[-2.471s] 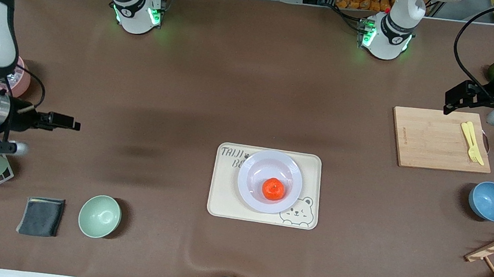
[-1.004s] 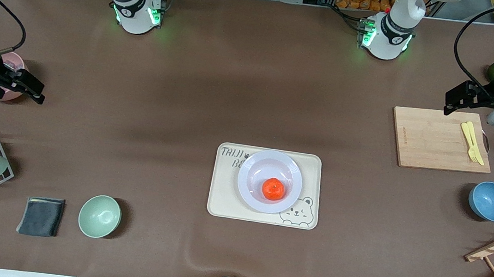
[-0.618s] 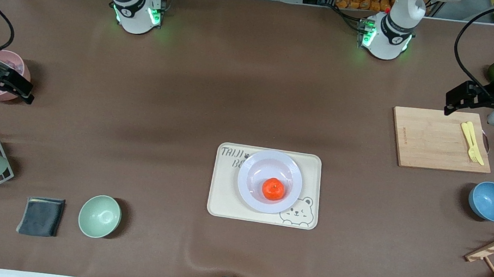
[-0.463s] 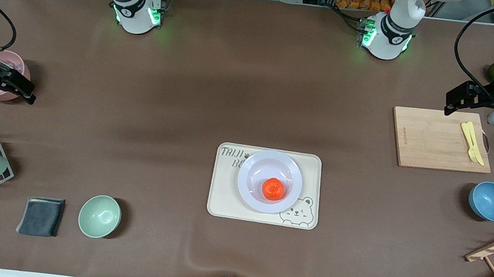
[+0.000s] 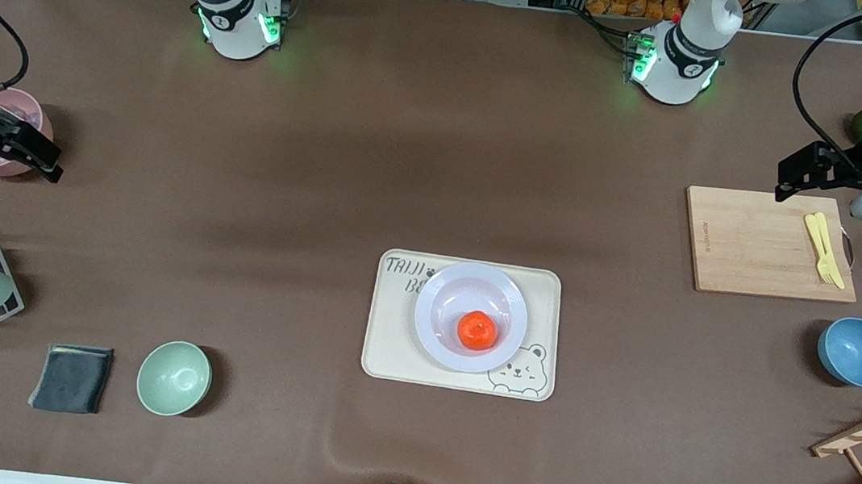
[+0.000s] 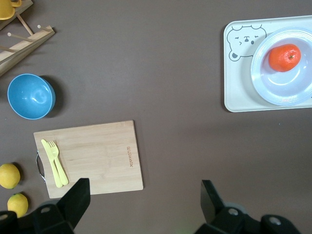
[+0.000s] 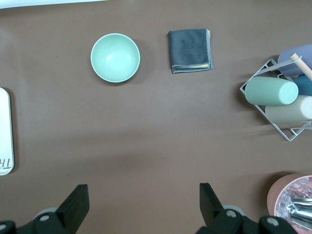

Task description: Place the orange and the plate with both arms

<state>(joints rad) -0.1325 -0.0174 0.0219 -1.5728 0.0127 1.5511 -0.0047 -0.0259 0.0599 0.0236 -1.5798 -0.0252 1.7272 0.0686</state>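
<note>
Now your right gripper (image 5: pixel 19 150) has retreated above the pink cup (image 5: pixel 1 132); both claws released, the left gripper (image 5: pixel 804 172) unmoved. Small glossy orange (image 5: pixel 478 331) rests in the round lavender-white plate (image 5: pixel 441 292).

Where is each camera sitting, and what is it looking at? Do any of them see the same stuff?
Front view: high up across the table, facing both arms' bases; it sees the orange on the plate, the left gripper and the right gripper.
Left wrist view: on the left arm's wrist, looking down past its open fingers at the cutting board.
Right wrist view: on the right arm's wrist, looking down past its open fingers at the mint green bowl.
Shared: front and left wrist views both show the orange on the plate.
</note>
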